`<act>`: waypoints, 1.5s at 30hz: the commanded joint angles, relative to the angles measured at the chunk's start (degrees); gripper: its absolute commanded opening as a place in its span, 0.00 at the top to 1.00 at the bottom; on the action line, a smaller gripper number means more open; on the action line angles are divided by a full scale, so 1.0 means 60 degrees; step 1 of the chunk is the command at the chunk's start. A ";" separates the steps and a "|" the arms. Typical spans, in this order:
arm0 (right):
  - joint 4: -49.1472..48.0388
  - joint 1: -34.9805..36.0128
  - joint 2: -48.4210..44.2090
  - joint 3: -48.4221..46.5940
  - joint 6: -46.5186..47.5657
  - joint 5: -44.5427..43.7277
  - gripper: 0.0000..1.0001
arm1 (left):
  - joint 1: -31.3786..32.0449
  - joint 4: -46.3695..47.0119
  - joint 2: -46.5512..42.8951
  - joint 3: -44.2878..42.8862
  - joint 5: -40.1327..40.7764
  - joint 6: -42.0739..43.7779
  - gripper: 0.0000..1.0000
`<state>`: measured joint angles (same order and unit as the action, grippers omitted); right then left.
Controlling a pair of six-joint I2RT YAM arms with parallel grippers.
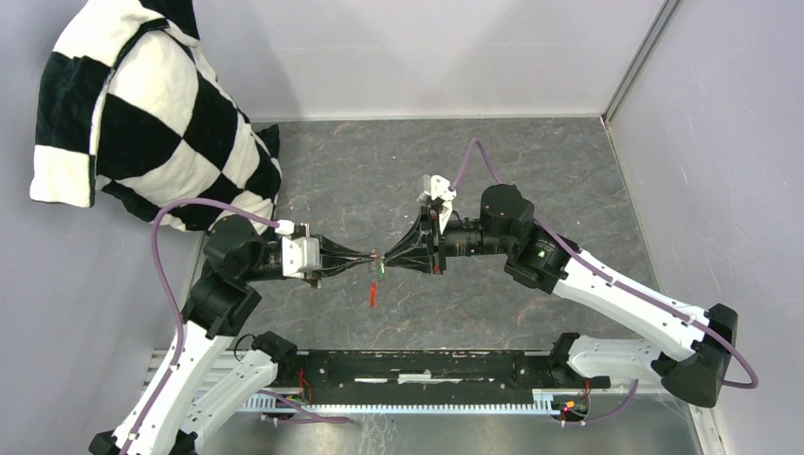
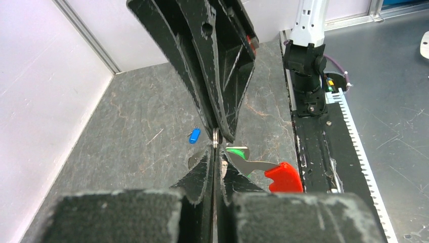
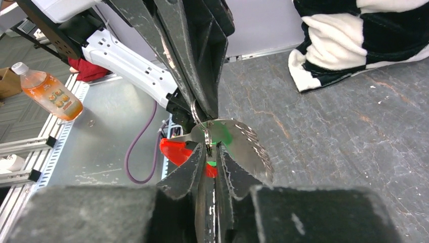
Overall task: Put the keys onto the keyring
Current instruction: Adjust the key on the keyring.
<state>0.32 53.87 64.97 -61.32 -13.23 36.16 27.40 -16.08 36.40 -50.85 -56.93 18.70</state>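
Above the table (image 1: 531,171), the keyring (image 2: 216,136) is pinched by the left gripper (image 2: 215,152), jaws closed. Whether the right gripper (image 3: 210,147) grips cannot be told. The blue key (image 2: 194,135), seen at 9 o'clock of the ring in the left wrist view, is best threaded with the ring held steady.

Both arms reach inward, forearms level, meeting tip to tip at frame centre in the top view. Noted: left gripper (image 1: 366,257) has its jaws closed on the keyring (image 3: 195,109); right gripper (image 1: 388,257) has its jaws nearly together at the keyring, grip undetermined.
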 commanded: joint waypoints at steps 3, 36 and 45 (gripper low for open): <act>0.0431 -0.0032 0.0089 -0.0321 0.0352 0.0013 0.65 | 0.0020 0.0687 -0.0075 -0.0320 -0.0256 0.0015 0.98; -0.0586 -0.0030 0.0788 -0.1244 0.1093 0.1571 0.84 | 0.0019 0.0334 0.0002 -0.0401 -0.0480 0.0209 0.98; 0.2581 -0.0005 0.0946 -0.2158 0.2548 0.0451 1.00 | 0.0019 -0.2094 0.0454 -0.1021 -0.0540 0.2005 0.65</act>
<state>5.91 53.63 70.37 -69.01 -3.38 43.20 27.40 -19.51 37.41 -52.25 -59.07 21.52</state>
